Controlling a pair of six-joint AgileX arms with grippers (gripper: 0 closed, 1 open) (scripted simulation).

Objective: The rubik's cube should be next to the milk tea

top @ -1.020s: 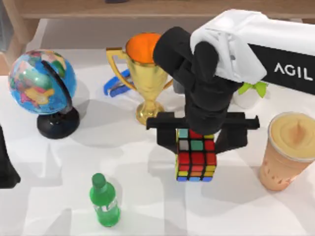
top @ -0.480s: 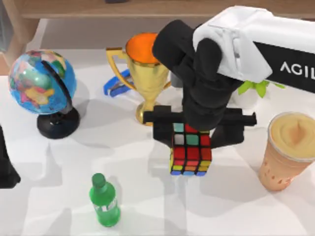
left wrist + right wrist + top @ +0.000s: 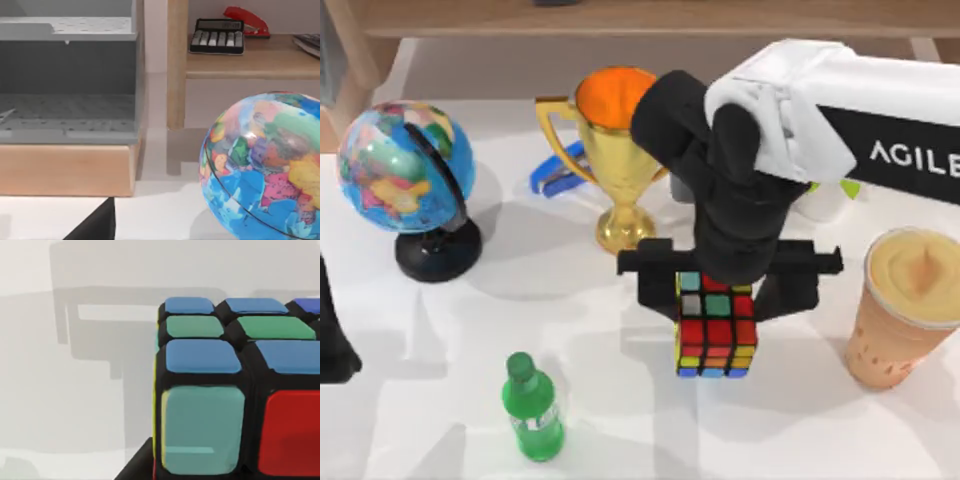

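The rubik's cube (image 3: 717, 335) hangs above the middle of the table with my right gripper (image 3: 720, 296) shut on it, black fingers on its left and right sides. In the right wrist view the cube (image 3: 225, 390) shows close up with blue, green, teal and red stickers, and its shadow lies on the white table below. The milk tea (image 3: 908, 305), a peach-orange cup of creamy drink, stands at the right edge, a short gap to the right of the cube. My left arm (image 3: 332, 335) is parked at the table's left edge.
A gold trophy (image 3: 618, 150) stands just behind the cube, with a blue clip (image 3: 555, 175) to its left. A globe (image 3: 408, 180) is at the back left and a green bottle (image 3: 532, 410) at the front. A wooden shelf (image 3: 250, 57) holds a calculator.
The held cube and right gripper swung slightly left half a second ago, then came back right and a little nearer the front. Nothing else moved.
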